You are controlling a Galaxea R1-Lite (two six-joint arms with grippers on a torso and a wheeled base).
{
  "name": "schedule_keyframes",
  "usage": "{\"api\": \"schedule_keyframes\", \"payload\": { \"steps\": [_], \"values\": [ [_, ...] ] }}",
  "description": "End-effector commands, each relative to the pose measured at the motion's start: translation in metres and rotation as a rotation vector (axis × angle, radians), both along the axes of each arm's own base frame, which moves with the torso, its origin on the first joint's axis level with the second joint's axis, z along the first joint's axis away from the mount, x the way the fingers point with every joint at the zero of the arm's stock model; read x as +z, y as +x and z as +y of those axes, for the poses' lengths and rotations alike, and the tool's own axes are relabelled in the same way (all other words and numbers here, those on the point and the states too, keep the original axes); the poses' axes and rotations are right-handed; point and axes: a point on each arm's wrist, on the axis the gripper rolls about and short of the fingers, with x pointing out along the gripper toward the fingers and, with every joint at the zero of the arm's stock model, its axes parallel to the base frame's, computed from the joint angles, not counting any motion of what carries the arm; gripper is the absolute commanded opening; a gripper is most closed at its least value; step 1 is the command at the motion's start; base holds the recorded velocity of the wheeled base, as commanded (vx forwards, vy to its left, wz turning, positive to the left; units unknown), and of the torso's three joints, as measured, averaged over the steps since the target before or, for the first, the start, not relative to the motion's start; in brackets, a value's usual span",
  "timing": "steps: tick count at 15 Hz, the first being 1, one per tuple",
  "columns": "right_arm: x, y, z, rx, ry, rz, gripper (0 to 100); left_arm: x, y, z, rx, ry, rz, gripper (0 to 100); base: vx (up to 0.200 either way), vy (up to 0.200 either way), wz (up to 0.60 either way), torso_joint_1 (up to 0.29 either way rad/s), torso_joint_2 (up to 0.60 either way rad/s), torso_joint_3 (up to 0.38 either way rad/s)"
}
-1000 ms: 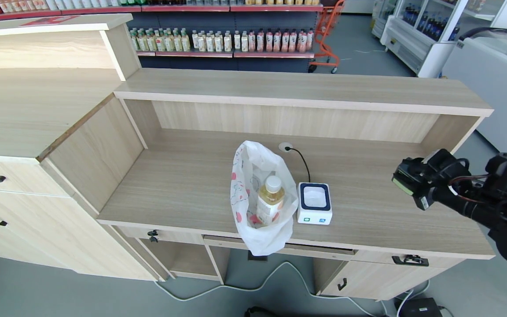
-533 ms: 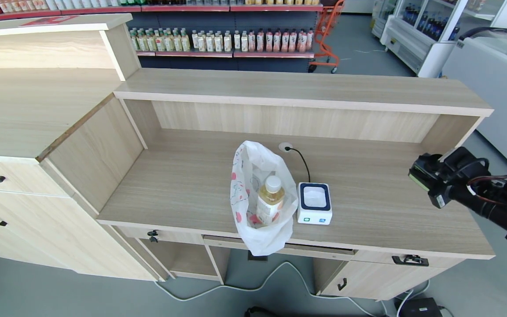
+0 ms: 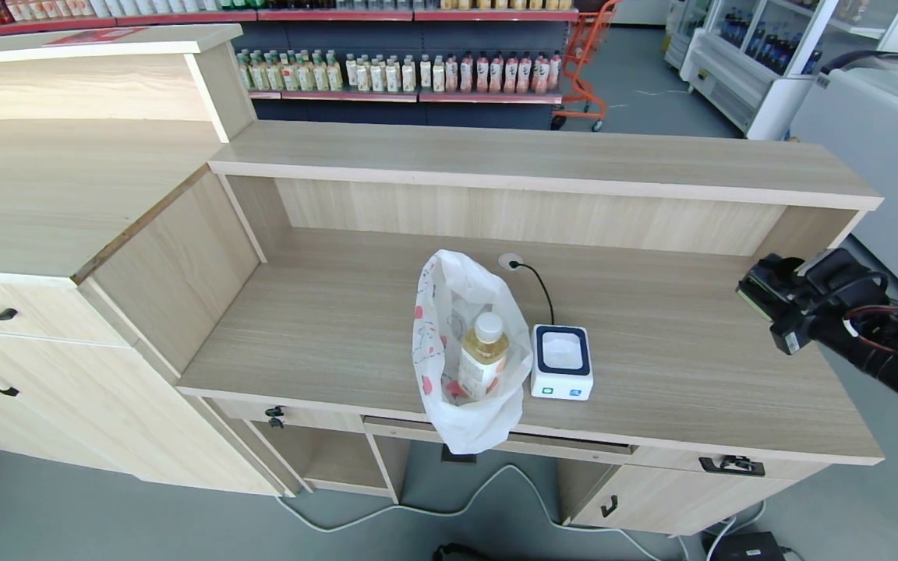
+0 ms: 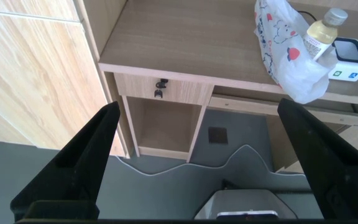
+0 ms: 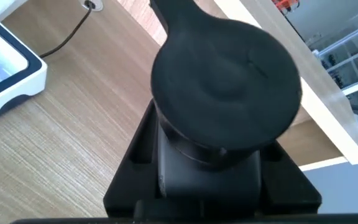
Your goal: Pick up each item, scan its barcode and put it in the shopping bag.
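Pale wood-grain laminate covers the worktop (image 3: pixel 324 327) before you, and store shelves (image 3: pixel 418 74) of bottled drinks line the far side of the grey floor. Near the front edge stands the shopping bag (image 3: pixel 437 343), thin white printed plastic, open at the top. A capped bottle (image 3: pixel 482 362) of amber liquid is upright inside it. The square white scanner (image 3: pixel 562 362) sits just beside the bag, its black cable (image 3: pixel 539 284) running to a round grommet (image 3: pixel 509 261). Your left wrist view adds the open cubby (image 4: pixel 166 127) under the worktop and shows the left claw (image 4: pixel 197 109) spread wide, holding nothing. Your right claw (image 3: pixel 768 300) hangs at the worktop's right end, well apart from the bag. It is partly closed.
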Motion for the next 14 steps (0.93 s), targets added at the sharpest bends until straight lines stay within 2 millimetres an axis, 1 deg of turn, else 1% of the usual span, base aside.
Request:
{"api": "schedule_keyframes", "payload": {
  "steps": [1, 3, 4, 5, 6, 8, 10, 11, 12, 13, 14],
  "values": [
    [0.004, 0.003, 0.001, 0.007, 0.001, -0.017, 0, 0.0, 0.0, 0.0, 0.0, 0.0, 0.0, 100, 0.0, 0.0, 0.6, 0.007, 0.0, 0.007],
    [0.017, 0.02, 0.005, -0.017, 0.031, -0.07, 0, 0.0, 0.0, 0.0, 0.0, 0.0, 0.0, 100, 0.0, 0.0, 0.6, 0.007, 0.0, 0.005],
    [0.018, 0.024, 0.007, -0.027, 0.047, -0.076, 0, 0.0, 0.0, 0.0, 0.0, 0.0, 0.0, 100, 0.0, 0.0, 0.6, -0.002, 0.0, -0.002],
    [0.019, 0.033, 0.012, -0.013, 0.122, -0.071, 0, 0.0, 0.0, 0.0, 0.0, 0.0, 0.0, 100, 0.0, 0.0, 0.0, 0.0, 0.0, 0.0],
    [0.014, 0.036, 0.016, 0.01, 0.164, -0.056, 0, 0.0, 0.0, 0.0, 0.0, 0.0, 0.0, 100, 0.0, 0.0, 0.0, 0.0, 0.0, 0.0],
    [0.004, 0.034, 0.018, 0.053, 0.204, 0.007, 0, 0.0, 0.0, 0.0, 0.0, 0.0, 0.0, 100, 0.0, 0.0, 0.0, 0.0, 0.0, 0.0],
    [0.0, 0.033, 0.02, 0.141, 0.37, 0.087, 0, 0.0, 0.0, 0.0, 0.0, 0.0, 0.0, 100, 0.0, 0.0, 0.0, 0.0, 0.0, 0.0],
    [0.0, 0.033, 0.02, 0.143, 0.376, 0.089, 0, 0.0, 0.0, 0.0, 0.0, 0.0, 0.0, 100, 0.0, 0.0, 0.0, 0.0, 0.0, 0.0],
    [-0.012, 0.033, 0.023, 0.156, 0.463, 0.176, 0, 0.0, 0.0, 0.0, 0.0, 0.0, 0.002, 100, 0.0, 0.0, 0.0, 0.0, 0.0, 0.0],
    [-0.022, 0.039, 0.029, 0.153, 0.503, 0.269, 0, 0.0, 0.0, 0.0, 0.0, 0.0, 0.0, 100, 0.0, 0.0, 0.0, 0.0, 0.0, 0.0],
    [-0.026, 0.048, 0.032, 0.154, 0.51, 0.308, 0, 0.0, 0.0, 0.0, 0.0, 0.0, 0.0, 100, 0.0, 0.0, 0.0, 0.0, 0.0, 0.0]
  ]
}}
